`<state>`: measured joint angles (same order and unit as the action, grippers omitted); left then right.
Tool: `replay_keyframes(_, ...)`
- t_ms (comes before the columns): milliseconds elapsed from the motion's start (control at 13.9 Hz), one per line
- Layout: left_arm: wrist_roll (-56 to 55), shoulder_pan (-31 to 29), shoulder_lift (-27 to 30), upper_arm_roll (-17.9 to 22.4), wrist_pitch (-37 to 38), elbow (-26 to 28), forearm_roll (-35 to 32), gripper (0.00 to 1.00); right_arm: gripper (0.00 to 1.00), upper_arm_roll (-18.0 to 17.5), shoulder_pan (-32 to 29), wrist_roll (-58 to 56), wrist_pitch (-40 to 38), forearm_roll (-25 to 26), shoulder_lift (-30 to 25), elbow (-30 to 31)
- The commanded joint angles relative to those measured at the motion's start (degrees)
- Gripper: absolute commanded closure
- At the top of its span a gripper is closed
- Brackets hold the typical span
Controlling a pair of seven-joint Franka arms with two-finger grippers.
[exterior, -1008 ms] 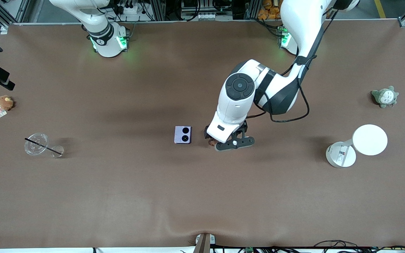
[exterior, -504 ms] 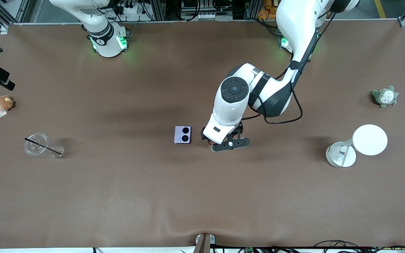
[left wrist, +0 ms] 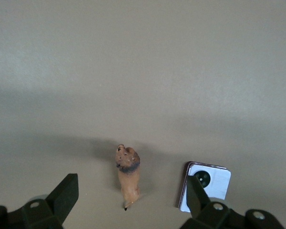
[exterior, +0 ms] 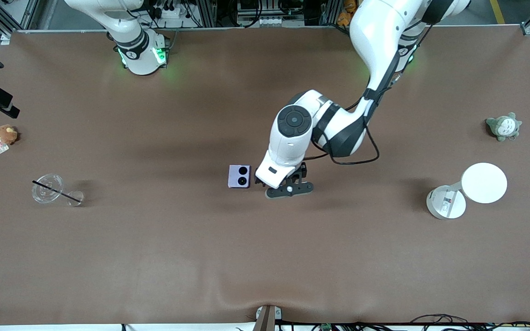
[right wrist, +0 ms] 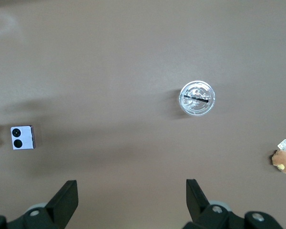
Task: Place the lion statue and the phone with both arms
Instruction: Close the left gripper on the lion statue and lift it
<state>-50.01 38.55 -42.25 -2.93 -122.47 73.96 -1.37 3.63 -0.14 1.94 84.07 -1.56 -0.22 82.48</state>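
The pale lavender phone (exterior: pixel 239 176) lies flat mid-table, its two black camera circles up. My left gripper (exterior: pixel 278 185) hangs low right beside it, toward the left arm's end, and hides the lion statue in the front view. In the left wrist view the reddish-brown lion statue (left wrist: pixel 127 176) sits on the table between my left gripper's (left wrist: pixel 131 204) open fingers, touching neither. The phone (left wrist: pixel 207 186) lies just past one fingertip. My right gripper (right wrist: pixel 131 202) is open and empty, high above the table and at the left edge of the front view. Its wrist view shows the phone (right wrist: pixel 22 137) far below.
A clear cup with a black straw (exterior: pixel 48 187) stands toward the right arm's end, with a brown plush (exterior: pixel 6 134) farther back. A grey-green plush (exterior: pixel 503 126) and a white lamp (exterior: pixel 483 183) are at the left arm's end.
My left arm has moved toward the phone, toward the right arm's end. The lion statue that showed at the gripper's edge is now covered by it in the front view.
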Motion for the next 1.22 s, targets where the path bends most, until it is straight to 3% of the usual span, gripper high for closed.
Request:
replay_keyframes(0, -2.4, 2.3, -0.3, 0.7, 1.4, 1.2, -0.8, 0.00, 0.00, 0.1, 0.2, 0.5, -0.4, -0.2, 0.1, -0.4)
replay_keyframes(504, -14.8, 3.8, -5.7, 0.8, 1.7, 2.4, -1.2, 0.00, 0.00, 0.1, 0.3, 0.6, -0.4, 0.0, 0.1, -0.4)
replay_keyframes(792, -15.3, 3.7, -7.5, 1.3, 1.0, 2.2, -1.1, 0.00, 0.00, 0.1, 0.1, 0.5, -0.4, 0.1, 0.1, -0.4)
replay_keyframes(936, -15.4, 3.6, -8.5, 1.3, -1.0, 1.9, -1.0, 0.28, 0.00, 0.1, 0.2, 0.7, -0.4, 0.1, 0.1, -0.4)
replay_keyframes(1152, -14.1, 3.3, -8.6, 1.3, -1.8, 1.9, -1.0, 1.00, 0.00, 0.1, 0.5, 1.0, -0.3, 0.1, 0.7, -0.5)
